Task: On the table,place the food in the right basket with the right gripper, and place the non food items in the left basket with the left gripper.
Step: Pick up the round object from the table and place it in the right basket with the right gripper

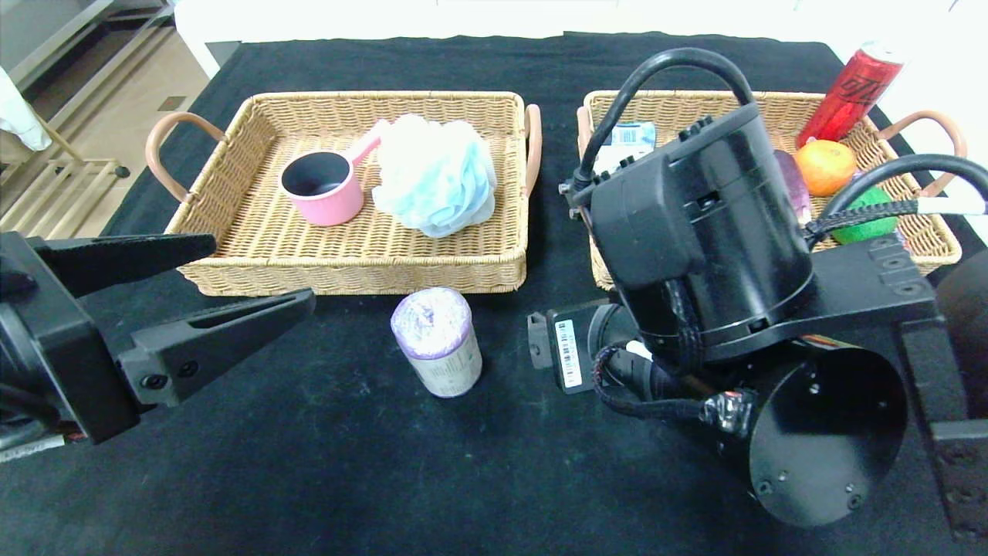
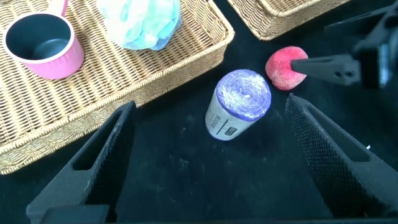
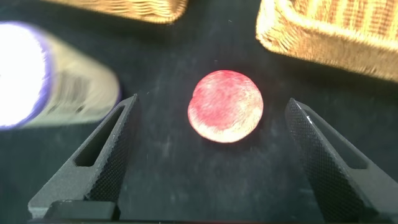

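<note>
The right arm is bent low over the table [image 1: 324, 463], its bulky wrist covering the near left corner of the right basket [image 1: 938, 247], and the right gripper [image 3: 208, 162] hangs with its fingers spread wide on either side of the peach [image 3: 225, 106], touching nothing. The peach sits on the black cloth just in front of the right basket and just beside the grey-labelled roll [image 1: 438, 341], which stands upright on the table close before the left basket's [image 1: 255, 255] front rim. The left gripper [image 2: 211, 168] reaches in from the near left edge of the table, jaws released and wide, pointed toward the roll but well short of it. In the left basket lie the pink pan [image 1: 324, 188] and, touching its handle, the light-blue bath puff [image 1: 436, 174]. The right basket holds an eggplant [image 1: 795, 185] mostly hidden by the arm, an orange [image 1: 824, 166], a green lime [image 1: 868, 216] and a red can [image 1: 853, 93] leaning on its far rim. A dark strip of cloth separates the two baskets, and the table in front of the roll is open.
</note>
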Controlling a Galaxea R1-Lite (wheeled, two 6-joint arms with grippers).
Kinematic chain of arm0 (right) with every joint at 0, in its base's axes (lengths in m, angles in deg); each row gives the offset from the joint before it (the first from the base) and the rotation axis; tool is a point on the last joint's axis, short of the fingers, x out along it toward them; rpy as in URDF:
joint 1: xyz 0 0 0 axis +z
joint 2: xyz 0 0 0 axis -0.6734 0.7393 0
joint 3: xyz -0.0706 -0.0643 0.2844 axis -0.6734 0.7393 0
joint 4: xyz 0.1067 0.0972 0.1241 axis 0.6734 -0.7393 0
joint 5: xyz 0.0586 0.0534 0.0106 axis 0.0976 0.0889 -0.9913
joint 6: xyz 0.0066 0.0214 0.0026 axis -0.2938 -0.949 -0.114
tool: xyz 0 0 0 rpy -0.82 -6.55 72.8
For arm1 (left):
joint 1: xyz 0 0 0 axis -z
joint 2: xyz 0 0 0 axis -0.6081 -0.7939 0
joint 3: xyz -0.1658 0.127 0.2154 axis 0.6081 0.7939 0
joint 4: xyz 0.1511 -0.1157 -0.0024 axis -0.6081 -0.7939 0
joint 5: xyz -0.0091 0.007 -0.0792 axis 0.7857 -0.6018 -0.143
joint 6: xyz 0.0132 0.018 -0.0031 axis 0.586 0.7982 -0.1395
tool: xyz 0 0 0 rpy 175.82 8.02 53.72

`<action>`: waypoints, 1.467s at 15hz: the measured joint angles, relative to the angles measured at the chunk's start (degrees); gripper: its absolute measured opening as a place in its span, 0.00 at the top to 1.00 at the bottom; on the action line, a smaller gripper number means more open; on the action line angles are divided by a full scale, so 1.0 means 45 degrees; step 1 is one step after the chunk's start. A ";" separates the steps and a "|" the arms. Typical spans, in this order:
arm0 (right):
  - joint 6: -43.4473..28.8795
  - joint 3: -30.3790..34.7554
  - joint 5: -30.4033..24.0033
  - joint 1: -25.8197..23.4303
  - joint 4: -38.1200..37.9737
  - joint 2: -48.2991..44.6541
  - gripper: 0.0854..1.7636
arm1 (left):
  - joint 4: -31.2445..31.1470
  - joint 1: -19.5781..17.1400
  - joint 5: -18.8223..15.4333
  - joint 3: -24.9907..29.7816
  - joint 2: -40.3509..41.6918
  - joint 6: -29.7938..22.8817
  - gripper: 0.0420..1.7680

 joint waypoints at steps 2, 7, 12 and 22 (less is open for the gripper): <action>-0.0539 -0.0035 0.0024 -0.0306 0.0038 0.0222 0.04 | 0.0005 0.0000 0.0000 0.0019 -0.0005 0.0092 0.03; -0.0902 -0.0068 0.0005 -0.0807 0.0103 0.0683 0.04 | 0.0005 0.0003 0.0000 0.0079 -0.0019 0.0203 0.03; -0.1295 -0.0098 -0.0011 -0.1113 0.0116 0.1195 0.04 | 0.0005 0.0000 0.0000 0.0133 -0.0024 0.0306 0.03; -0.1747 -0.0206 -0.0011 -0.1487 0.0195 0.1948 0.24 | 0.0011 0.0000 0.0000 0.0152 0.0008 0.0320 0.03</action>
